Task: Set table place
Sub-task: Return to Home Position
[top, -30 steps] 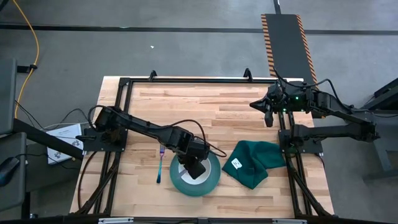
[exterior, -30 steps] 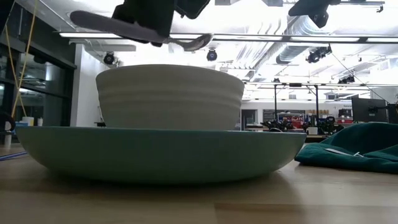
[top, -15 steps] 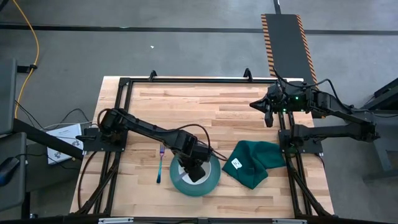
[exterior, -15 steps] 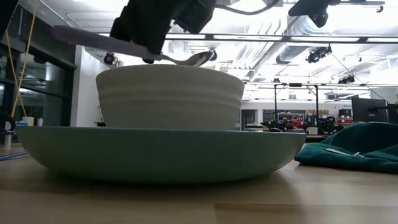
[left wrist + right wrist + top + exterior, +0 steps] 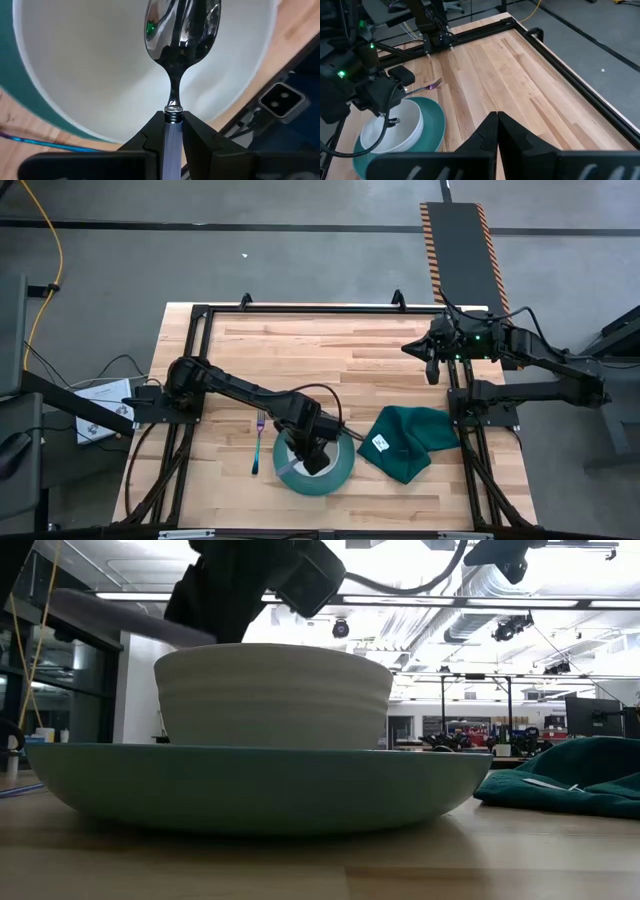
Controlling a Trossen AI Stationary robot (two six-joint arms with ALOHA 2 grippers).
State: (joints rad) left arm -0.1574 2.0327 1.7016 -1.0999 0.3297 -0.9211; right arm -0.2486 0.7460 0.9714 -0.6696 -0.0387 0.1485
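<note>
One large rectangular worktop (image 5: 330,350) of pale wooden planks in a black metal frame carries everything. Two dark arms are at it: the left reaches across to the near middle, and the right waits folded at the far right edge.

One crumpled dark green cloth (image 5: 412,442) lies just beside the right of one round teal plate (image 5: 343,471). One smaller white bowl (image 5: 270,695) stands upright on the plate. One metal fork (image 5: 258,442) with a blue-purple handle lies flat on the wood just left of the plate, tines toward the far edge. One metal spoon (image 5: 181,25) with a pale blue-purple handle is clamped by its handle in the jaws of the left gripper (image 5: 173,119), above the bowl.

From above, the gripper hides the spoon's head, but not all of its handle. Both wrist views show the spoon's head, over the bowl's white inside. Whether it touches the bowl cannot be told. The low view shows only the handle slanting down behind the rim. The right wrist view shows the right gripper (image 5: 495,117) with its jaws clenched together on nothing.
</note>
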